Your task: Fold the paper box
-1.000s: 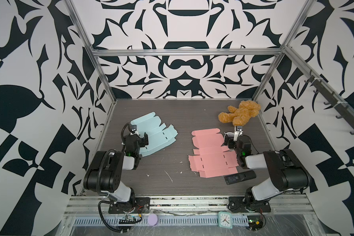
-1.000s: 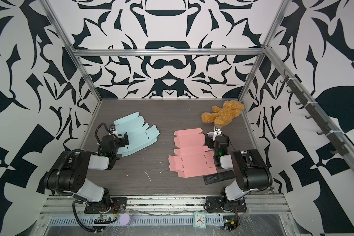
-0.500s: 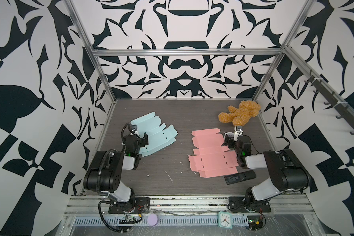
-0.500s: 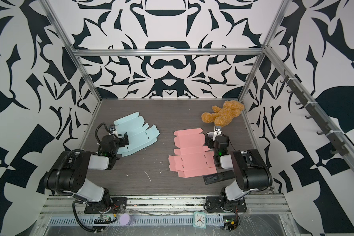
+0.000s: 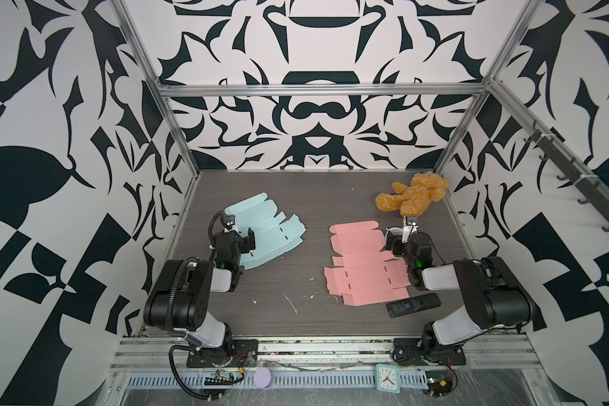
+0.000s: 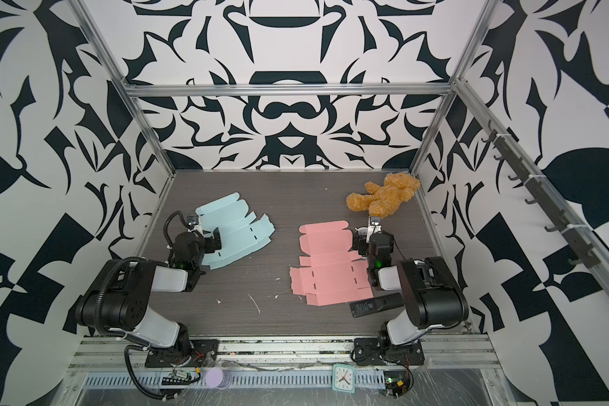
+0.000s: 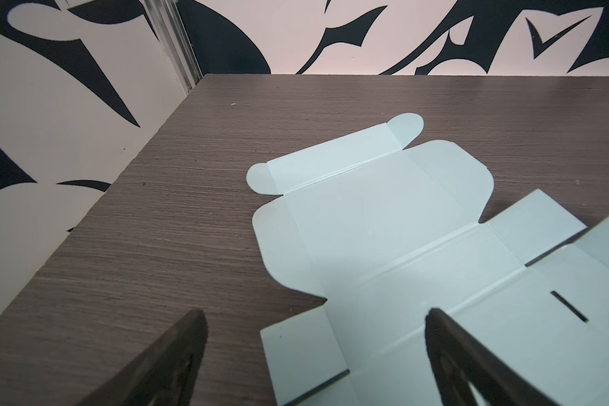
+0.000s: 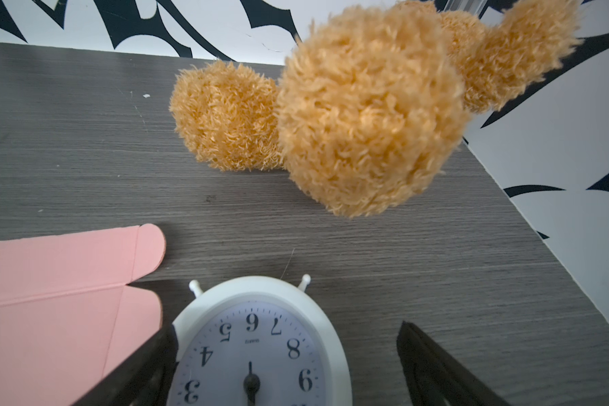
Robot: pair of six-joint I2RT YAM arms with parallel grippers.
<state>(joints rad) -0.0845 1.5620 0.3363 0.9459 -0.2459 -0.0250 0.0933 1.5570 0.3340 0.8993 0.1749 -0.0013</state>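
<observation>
in both top views, left of centre, the left gripper [image 7: 313, 323] sits low, fingers apart, over the left edge of the flat, unfolded blue paper box [image 5: 264, 232]. right of centre the pink paper box [image 5: 361, 267] also lies flat. at its right edge the right gripper [image 8: 287, 334], fingers spread, has a white clock [image 8: 261, 351] between them. a teddy bear [image 5: 413, 197] lies upper right and a black remote [image 5: 413, 305] lower right.
</observation>
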